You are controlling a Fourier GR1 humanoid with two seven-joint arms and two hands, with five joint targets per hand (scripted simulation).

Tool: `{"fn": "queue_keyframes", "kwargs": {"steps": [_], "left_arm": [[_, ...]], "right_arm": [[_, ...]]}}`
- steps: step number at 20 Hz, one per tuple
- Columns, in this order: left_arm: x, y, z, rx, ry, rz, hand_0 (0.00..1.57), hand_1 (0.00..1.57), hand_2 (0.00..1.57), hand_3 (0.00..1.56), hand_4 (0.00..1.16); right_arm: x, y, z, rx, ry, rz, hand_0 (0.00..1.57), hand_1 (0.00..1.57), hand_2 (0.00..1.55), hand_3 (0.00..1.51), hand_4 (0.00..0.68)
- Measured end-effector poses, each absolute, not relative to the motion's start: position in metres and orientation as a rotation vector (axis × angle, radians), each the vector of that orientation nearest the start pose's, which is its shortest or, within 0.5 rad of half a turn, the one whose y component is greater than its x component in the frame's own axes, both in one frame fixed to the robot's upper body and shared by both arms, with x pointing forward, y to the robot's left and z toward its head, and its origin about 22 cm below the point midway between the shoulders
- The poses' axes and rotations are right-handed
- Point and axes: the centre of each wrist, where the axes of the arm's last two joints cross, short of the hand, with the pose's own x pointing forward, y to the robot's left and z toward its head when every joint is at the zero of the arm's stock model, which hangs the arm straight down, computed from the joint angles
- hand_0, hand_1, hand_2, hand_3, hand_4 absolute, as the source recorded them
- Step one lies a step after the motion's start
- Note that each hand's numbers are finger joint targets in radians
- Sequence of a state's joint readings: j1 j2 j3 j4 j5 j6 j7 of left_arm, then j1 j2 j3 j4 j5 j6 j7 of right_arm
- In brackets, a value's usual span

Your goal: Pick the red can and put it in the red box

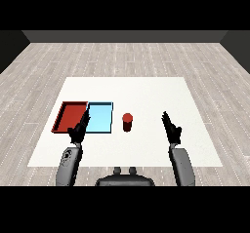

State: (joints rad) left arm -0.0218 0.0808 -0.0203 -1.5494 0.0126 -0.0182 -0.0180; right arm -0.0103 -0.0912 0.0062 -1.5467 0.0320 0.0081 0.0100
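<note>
Since the red can [128,122] stands upright on the white surface [146,93] between the two hands, the coming reach turns on which hand is closer. It sits to the left of the right hand [172,128] and to the right of the left hand [78,130], with the gaps looking about equal. Its long axis is vertical, so a sideways approach with the fingers wrapping round it seems to suit. Both hands hover with fingers straight and apart, holding nothing. A short, plain red cylinder, the can stands just beside the light blue tray [99,118]; the red tray [69,116] lies beyond that, further left.
</note>
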Motion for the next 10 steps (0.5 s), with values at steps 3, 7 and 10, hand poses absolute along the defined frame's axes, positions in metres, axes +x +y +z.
{"fn": "queue_keyframes", "kwargs": {"steps": [3,7,10], "left_arm": [[0.248,0.242,0.004,0.029,-1.579,-0.089,0.0,0.0,0.0,0.0,0.0],[0.251,0.241,0.014,0.039,-1.649,-0.072,0.0,0.0,0.0,0.0,0.0],[0.253,0.241,0.027,0.014,-1.83,-0.043,0.0,0.0,0.0,0.0,0.0]], "right_arm": [[0.248,-0.245,0.0,-0.086,-1.549,0.085,0.0,0.0,0.0,0.0,0.0],[0.254,-0.234,0.007,-0.064,-1.616,0.068,0.0,0.0,0.0,0.0,0.0],[0.259,-0.23,0.015,-0.031,-1.76,0.053,0.0,0.0,0.0,0.0,0.0]]}}
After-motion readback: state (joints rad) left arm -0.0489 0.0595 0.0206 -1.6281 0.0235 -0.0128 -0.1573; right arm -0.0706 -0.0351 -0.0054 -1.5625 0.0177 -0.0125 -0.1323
